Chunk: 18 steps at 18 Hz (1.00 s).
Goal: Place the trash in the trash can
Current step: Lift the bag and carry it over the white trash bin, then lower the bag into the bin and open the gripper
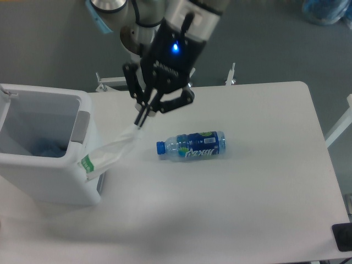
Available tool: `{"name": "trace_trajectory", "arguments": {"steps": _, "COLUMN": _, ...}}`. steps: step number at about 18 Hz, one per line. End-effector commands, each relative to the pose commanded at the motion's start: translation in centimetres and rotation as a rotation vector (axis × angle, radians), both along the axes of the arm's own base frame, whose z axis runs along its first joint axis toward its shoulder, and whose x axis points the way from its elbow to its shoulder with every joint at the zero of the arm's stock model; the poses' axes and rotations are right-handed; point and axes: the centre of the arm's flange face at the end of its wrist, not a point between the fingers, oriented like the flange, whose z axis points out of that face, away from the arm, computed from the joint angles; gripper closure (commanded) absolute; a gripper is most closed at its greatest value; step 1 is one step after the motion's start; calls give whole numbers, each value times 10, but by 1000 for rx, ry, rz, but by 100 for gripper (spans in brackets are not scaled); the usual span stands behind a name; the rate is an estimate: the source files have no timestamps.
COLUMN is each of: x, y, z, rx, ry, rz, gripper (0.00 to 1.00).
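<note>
Worktop (264, 209): white, rounded corners, carries all items listed below.

Arm: grey segments with pale blue caps, reaching down from the top of the view; a blue light glows on the wrist.

Trash can (49, 176): large boxy white bin with a grey panel at its right rim, standing at the left end of the worktop, open at the top; something bluish lies dimly inside.

End effector (141, 117): black, two fingers, hanging above the worktop between the trash can and the bottle. The fingers are pinched together on the upper end of the plastic bag.

Plastic bag (109, 152): thin, white, translucent, stretched diagonally down and to the left from the fingertips. Its lower end, with the green strip, hangs in the air by the right rim of the trash can.

Bottle (191, 146): small, clear, blue label and blue cap, lying on its side near the middle of the worktop, cap pointing left, apart from the bag and the end effector.

Dark object (342, 237): at the lower right edge, partly cut off.
</note>
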Motion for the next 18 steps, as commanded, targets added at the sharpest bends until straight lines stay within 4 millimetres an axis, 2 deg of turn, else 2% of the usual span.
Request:
{"name": "trace_trajectory", "arguments": {"steps": 5, "x": 43, "y": 15, "z": 6, "rx": 4, "ry": 4, "rz": -66, "gripper": 100}}
{"name": "trace_trajectory", "arguments": {"steps": 6, "x": 47, "y": 14, "z": 6, "rx": -1, "ry": 1, "rz": -62, "gripper": 100}}
{"name": "trace_trajectory", "arguments": {"steps": 8, "x": 52, "y": 22, "z": -6, "rx": -16, "ry": -18, "rz": -78, "gripper": 100}}
{"name": "trace_trajectory", "arguments": {"steps": 10, "x": 75, "y": 42, "z": -22, "rx": -38, "ry": -35, "rz": -133, "gripper": 100}}
{"name": "trace_trajectory", "arguments": {"steps": 18, "x": 131, "y": 68, "z": -67, "rx": -134, "ry": -26, "rz": -230, "gripper": 100}}
